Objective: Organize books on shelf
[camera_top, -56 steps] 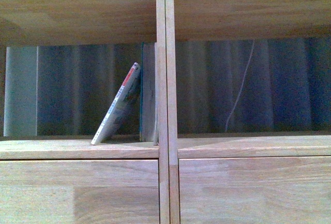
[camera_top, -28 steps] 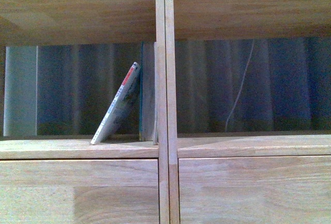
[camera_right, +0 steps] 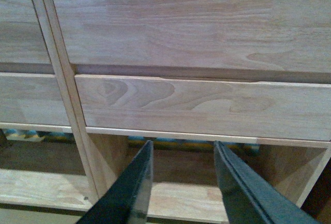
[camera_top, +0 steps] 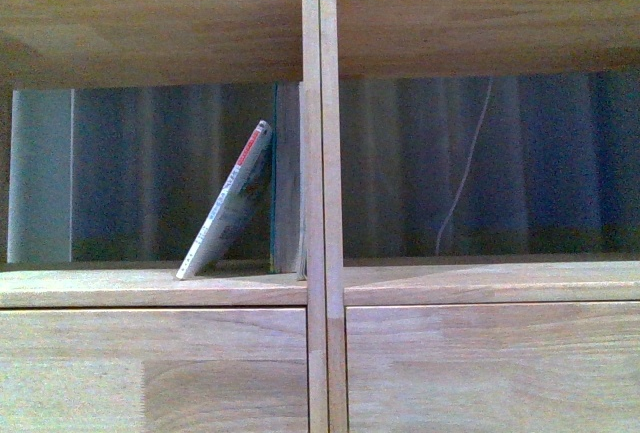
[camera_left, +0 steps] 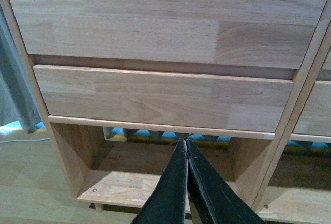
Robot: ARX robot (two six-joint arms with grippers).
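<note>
In the front view the light-wood shelf (camera_top: 160, 288) fills the picture. In its left compartment a white-grey paperback with a red patch (camera_top: 228, 203) leans to the right against a taller teal-edged book (camera_top: 286, 183), which stands upright against the centre divider (camera_top: 322, 193). Neither arm shows in the front view. In the left wrist view my left gripper (camera_left: 185, 144) is shut with nothing in it, low before the drawer fronts (camera_left: 160, 97). In the right wrist view my right gripper (camera_right: 182, 146) stands open and empty before the lower drawer front (camera_right: 201, 105).
The right compartment (camera_top: 490, 168) holds no books; a thin pale cord (camera_top: 462, 168) hangs behind it before dark curtains. Below the drawers lies an open bottom compartment (camera_left: 124, 182), with the floor (camera_left: 31, 182) to one side. An upper shelf board (camera_top: 160, 23) spans above.
</note>
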